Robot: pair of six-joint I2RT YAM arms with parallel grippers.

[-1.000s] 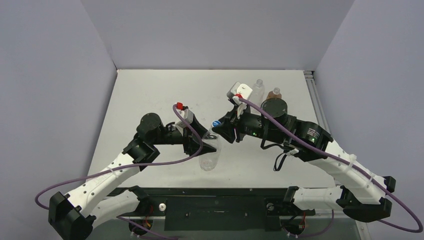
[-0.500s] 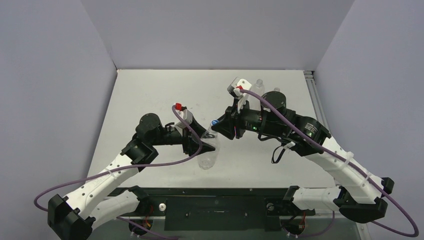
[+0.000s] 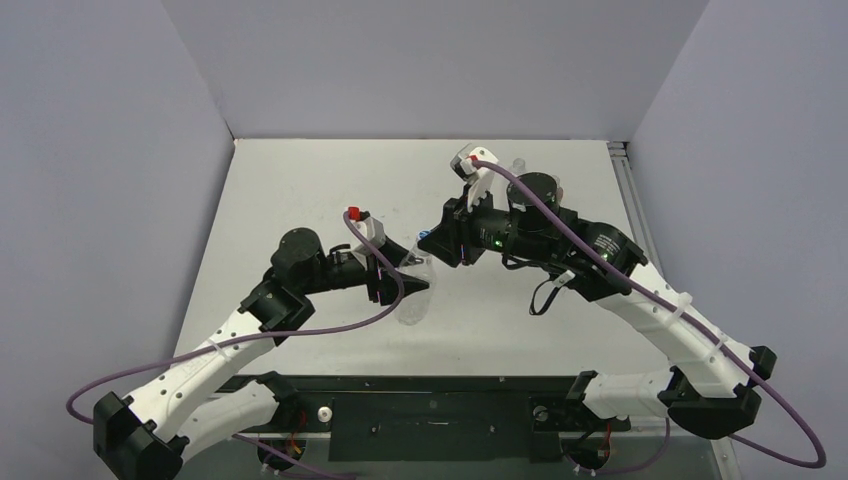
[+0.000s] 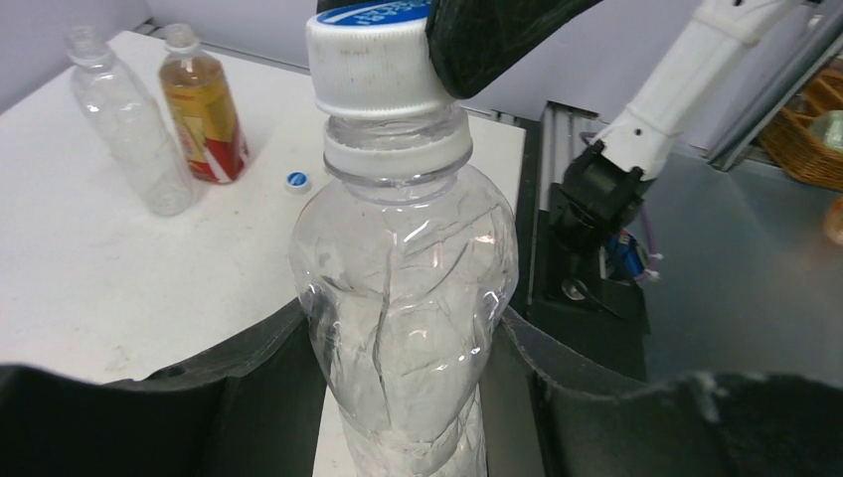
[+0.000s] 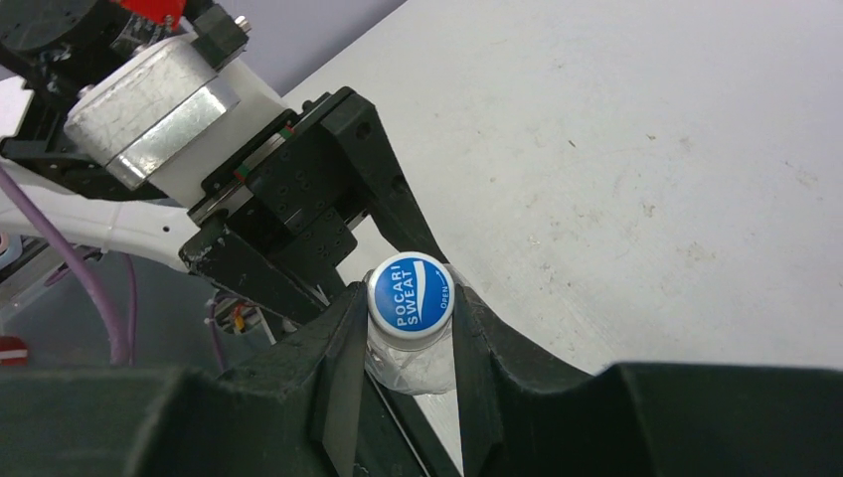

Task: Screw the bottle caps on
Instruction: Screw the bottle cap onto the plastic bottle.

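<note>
Bottles (image 4: 127, 124) number three, caps (image 4: 295, 180) two: left pincer (image 4: 398, 407) grips one clear bottle (image 4: 403, 278), right pincer (image 5: 410, 328) pinches its blue-and-white cap (image 5: 410, 291).

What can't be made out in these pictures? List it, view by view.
Thread engagement: left wrist view, the skirt of the blue-and-white cap covers the neck of the held clear bottle.
Its base: below the left wrist view's bottom edge; behind the right gripper in its own view.
Amber bottle: top view, hidden behind the right arm.
Loose cap on the table: left wrist view, too small to read.
</note>
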